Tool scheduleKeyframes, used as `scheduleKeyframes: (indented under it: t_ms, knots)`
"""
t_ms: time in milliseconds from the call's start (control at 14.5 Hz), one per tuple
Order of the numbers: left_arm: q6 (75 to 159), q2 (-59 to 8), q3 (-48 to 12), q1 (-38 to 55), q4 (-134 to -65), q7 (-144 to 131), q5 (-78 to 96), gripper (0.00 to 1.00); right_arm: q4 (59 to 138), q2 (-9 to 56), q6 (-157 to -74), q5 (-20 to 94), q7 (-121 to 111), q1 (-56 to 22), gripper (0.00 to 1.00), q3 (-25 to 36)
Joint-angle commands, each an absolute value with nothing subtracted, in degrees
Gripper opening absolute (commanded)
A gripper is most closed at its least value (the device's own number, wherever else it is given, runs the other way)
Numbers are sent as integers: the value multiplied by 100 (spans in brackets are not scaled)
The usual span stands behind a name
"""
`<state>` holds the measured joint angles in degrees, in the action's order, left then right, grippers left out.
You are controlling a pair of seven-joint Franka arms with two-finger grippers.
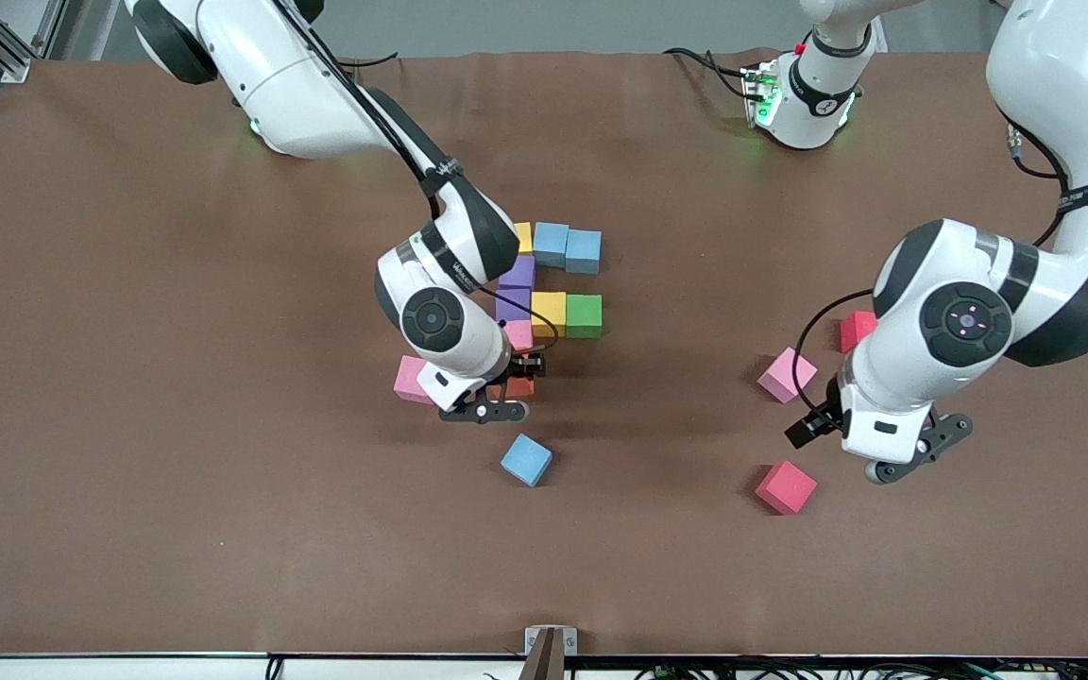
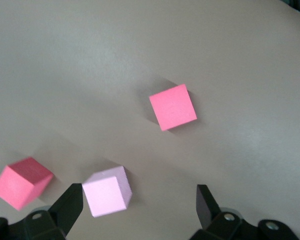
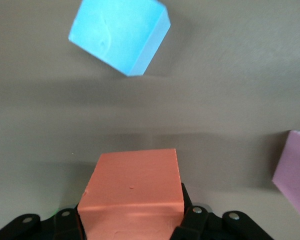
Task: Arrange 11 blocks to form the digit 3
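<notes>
A part-built figure of blocks lies mid-table: yellow (image 1: 524,235), two light blue (image 1: 551,243), two purple (image 1: 517,272), yellow (image 1: 549,313), green (image 1: 584,314) and pink (image 1: 518,333). My right gripper (image 1: 509,389) is shut on an orange block (image 1: 519,385) (image 3: 132,190), just nearer the camera than that pink block. My left gripper (image 1: 912,451) (image 2: 140,196) hangs open toward the left arm's end. In its wrist view a light pink block (image 2: 109,192) sits between the fingers, close to one of them and not gripped.
Loose blocks: pink (image 1: 412,378) beside the right gripper, light blue (image 1: 527,460) (image 3: 121,35) nearer the camera, light pink (image 1: 787,375), red-pink (image 1: 857,331) partly hidden by the left arm, and red-pink (image 1: 786,487). Brown tabletop (image 1: 223,378) all around.
</notes>
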<state>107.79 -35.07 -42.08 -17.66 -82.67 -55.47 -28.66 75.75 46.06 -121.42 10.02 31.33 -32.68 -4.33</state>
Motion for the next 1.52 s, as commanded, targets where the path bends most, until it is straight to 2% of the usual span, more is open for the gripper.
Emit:
scheduleKeyframes:
  t_ms: [0,897,1173,1449]
  knots:
    - [10740,-3647,-4219,-1828,-8060,-5203,-2874,100,7427,4772,-12094,1081,3217,-3331,19,-396]
    - [11276,-3946,-4166,-2057,-8042,-3859,-2408,100,7321,5036,-12147,1028,3129,-3314,20,-360]
    - [10883,-3885,-4148,-2101,-8200,-4059,-2400,100,7321,5071,-12138,1011,3120,-3313,20,-360]
    - [10688,-3841,-4175,-2092,-8647,-5219,-2417,100,7321,5168,-12164,1011,3120,-3340,21,-360]
